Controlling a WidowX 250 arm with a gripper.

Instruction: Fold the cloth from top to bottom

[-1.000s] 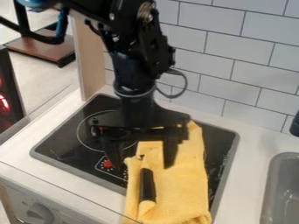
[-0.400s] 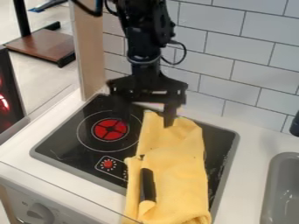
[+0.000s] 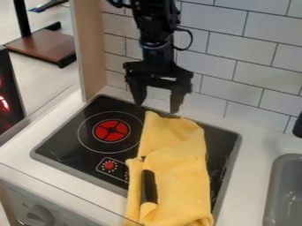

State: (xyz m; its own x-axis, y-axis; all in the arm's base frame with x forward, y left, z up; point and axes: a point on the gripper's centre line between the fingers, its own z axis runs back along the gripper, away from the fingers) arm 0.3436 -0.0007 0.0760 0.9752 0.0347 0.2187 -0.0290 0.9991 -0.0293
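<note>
Below my matt black pincer (image 3: 157, 107) I see the black, square cooktop (image 3: 221, 143), smooth and glass-like, with a soft gloss and whitish scuffs. The long yellow folded cloth (image 3: 177, 163) on it is matt, soft and slightly rough. Around the cooktop, the white tabletop (image 3: 251, 176) looks smooth; behind it, the pale rectangular wall tiles (image 3: 206, 59) have a satin sheen. Right of it, the grey rounded sink (image 3: 272, 194) looks like smooth plastic.
</note>
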